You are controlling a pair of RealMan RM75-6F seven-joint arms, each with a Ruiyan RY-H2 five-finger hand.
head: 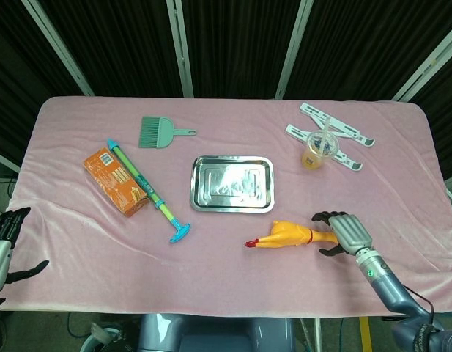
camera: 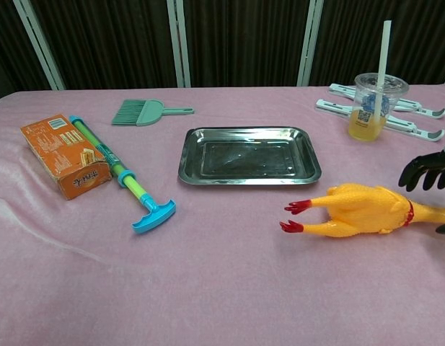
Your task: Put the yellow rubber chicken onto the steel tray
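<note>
Two hands show, and the right hand (head: 341,233) is the one by the toy. It sits low over the neck end of the yellow rubber chicken (head: 293,236), with its dark fingers (camera: 423,170) spread and curved down on the far side of the neck and its thumb on the near side. The fingers are apart and not wrapped tight, so the hand looks open and holds nothing, though I cannot tell for sure if a fingertip touches the toy. The chicken lies flat on the pink cloth (head: 79,242), with its red feet pointing to the left. It is just in front of the steel tray (head: 232,184), close to the tray's near right corner but not on it. The tray has nothing in it. Behind the right hand, well apart, stands a plastic cup (head: 317,152) of orange drink with a straw, resting by a white folding stand (head: 335,137). To the left of the tray lie a long green and blue water pump toy (head: 148,191) and an orange box (head: 114,181), side by side and touching. A small green brush (head: 159,133) lies behind them. The left hand (head: 1,246) is far off at the near left edge of the table, open, with fingers apart and holding nothing.
</note>
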